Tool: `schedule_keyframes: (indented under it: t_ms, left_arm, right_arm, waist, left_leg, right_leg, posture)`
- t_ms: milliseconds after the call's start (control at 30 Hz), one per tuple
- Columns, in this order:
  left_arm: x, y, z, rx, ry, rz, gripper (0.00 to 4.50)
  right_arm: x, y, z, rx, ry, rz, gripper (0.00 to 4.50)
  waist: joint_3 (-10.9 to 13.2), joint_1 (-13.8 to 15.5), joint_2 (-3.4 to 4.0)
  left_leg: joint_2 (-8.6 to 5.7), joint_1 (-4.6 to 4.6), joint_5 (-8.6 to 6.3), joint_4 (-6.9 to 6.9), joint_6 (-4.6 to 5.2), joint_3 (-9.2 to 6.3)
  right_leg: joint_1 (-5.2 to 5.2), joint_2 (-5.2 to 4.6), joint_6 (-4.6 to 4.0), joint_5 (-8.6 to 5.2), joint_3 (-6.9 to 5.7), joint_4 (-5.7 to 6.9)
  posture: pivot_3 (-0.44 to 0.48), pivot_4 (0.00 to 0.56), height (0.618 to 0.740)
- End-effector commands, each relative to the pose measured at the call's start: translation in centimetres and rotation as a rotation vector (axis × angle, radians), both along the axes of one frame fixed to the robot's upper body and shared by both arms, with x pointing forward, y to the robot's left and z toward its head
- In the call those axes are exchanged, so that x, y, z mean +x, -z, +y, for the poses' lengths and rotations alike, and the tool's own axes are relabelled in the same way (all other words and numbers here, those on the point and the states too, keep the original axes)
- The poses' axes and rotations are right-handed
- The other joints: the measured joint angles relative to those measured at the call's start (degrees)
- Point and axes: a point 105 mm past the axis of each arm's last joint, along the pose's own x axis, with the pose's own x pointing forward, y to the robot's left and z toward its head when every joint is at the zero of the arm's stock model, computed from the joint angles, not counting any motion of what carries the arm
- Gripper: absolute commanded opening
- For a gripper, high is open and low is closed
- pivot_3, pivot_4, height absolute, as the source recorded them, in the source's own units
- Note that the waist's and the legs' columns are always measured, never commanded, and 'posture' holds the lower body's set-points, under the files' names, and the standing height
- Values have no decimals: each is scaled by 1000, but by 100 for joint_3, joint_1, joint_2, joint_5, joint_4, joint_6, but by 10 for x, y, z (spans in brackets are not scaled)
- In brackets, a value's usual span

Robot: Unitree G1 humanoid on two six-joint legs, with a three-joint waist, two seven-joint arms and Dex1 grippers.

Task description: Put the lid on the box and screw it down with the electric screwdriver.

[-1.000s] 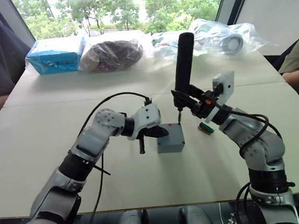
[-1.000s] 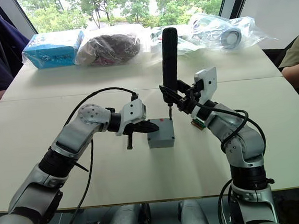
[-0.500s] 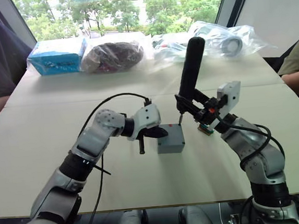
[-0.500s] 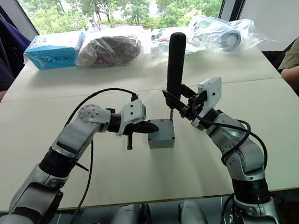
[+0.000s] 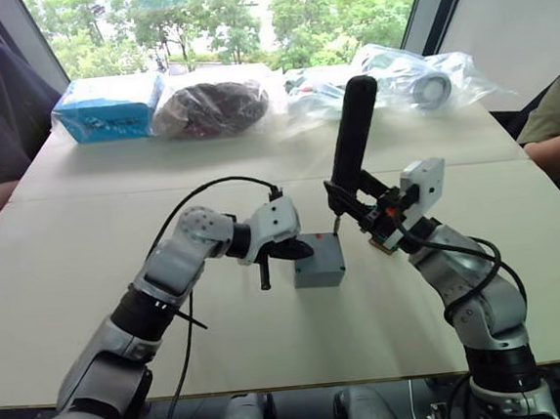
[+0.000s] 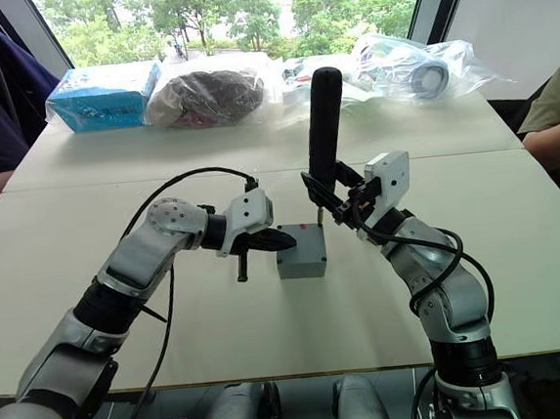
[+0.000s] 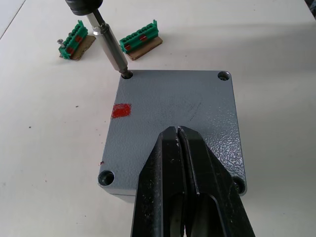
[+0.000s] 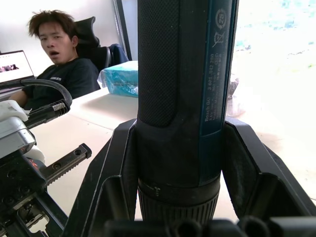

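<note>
One corner screw is engaged: the right gripper [image 5: 356,206], jaws clamped on the tilted electric screwdriver [image 5: 350,137], risks cam-out at the lid's [image 7: 173,121] 1 o'clock corner, while the left gripper [image 7: 178,136], jaws together, pins it on the box [image 5: 320,270].

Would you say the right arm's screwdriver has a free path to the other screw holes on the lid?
Mostly yes: the near right hole lies bare, but the shut left pincer rests across the lid, crowding the left holes for the electric screwdriver.
</note>
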Motion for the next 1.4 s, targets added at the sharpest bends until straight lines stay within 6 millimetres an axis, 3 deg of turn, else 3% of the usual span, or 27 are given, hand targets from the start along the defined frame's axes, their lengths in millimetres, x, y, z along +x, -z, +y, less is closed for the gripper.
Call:
schedule_keyframes:
  t_ms: [33, 533, 867, 1400]
  left_arm:
    - [-4, 6, 2, 23, -5, 12, 0]
    - [-3, 4, 1, 16, -3, 8, 0]
    - [-5, 11, -1, 15, -3, 21, 0]
    - [-4, 12, -1, 14, -7, 25, 0]
  right_arm:
    - [-2, 46, -1, -67, -17, 155, 1801]
    - [-5, 64, 0, -103, -28, 200, 1801]
    - [7, 65, -9, -48, 34, 238, 1801]
    - [5, 60, -4, -47, 18, 210, 1801]
  waist:
    - [-3, 2, -3]
    - [-48, -1, -29]
    - [-71, 1, -51]
    - [-78, -7, -53]
  left_leg:
    - [0, 2, 0, 0, 0, 0]
    - [4, 25, -5, -8, 4, 0]
    - [5, 33, -6, -14, 4, -3]
    - [4, 46, -11, -30, 0, -6]
  right_leg:
    - [2, 0, 0, 0, 0, 0]
    - [20, -3, -16, -9, 1, -2]
    - [26, -18, -42, -23, 2, -1]
    - [29, -58, -70, -37, -5, -8]
  posture:
    - [0, 150, 740]
    - [0, 150, 740]
    - [0, 150, 740]
    - [0, 150, 740]
